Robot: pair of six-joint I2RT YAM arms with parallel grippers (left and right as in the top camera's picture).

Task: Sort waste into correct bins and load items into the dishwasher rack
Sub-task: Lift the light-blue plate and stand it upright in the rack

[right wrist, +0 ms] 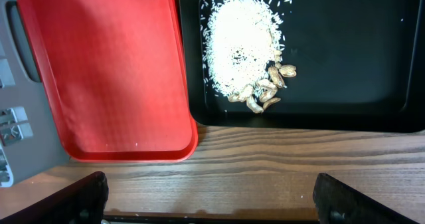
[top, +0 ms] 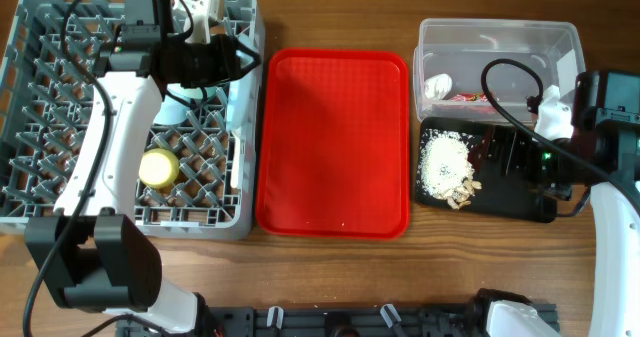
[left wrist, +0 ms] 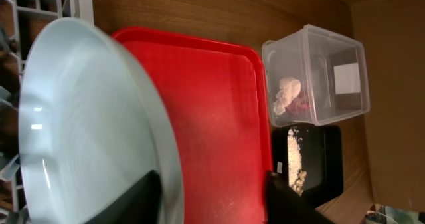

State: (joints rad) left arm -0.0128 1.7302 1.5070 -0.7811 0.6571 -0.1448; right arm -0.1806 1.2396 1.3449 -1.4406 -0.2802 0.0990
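Overhead shows no readable writing; left jaws [left wrist: 206, 197] release the plate [left wrist: 86, 131], right jaws [right wrist: 209, 201] spread wide, empty.

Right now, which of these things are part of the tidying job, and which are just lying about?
Part of the job: plate by left gripper, yellow cup, grey rack, clear tub, black tray with food scraps.
Lying about: red serving tray.

rack [top: 60, 192] left | serving tray [top: 335, 142] middle | tub [top: 500, 42] behind black tray [top: 510, 192] right
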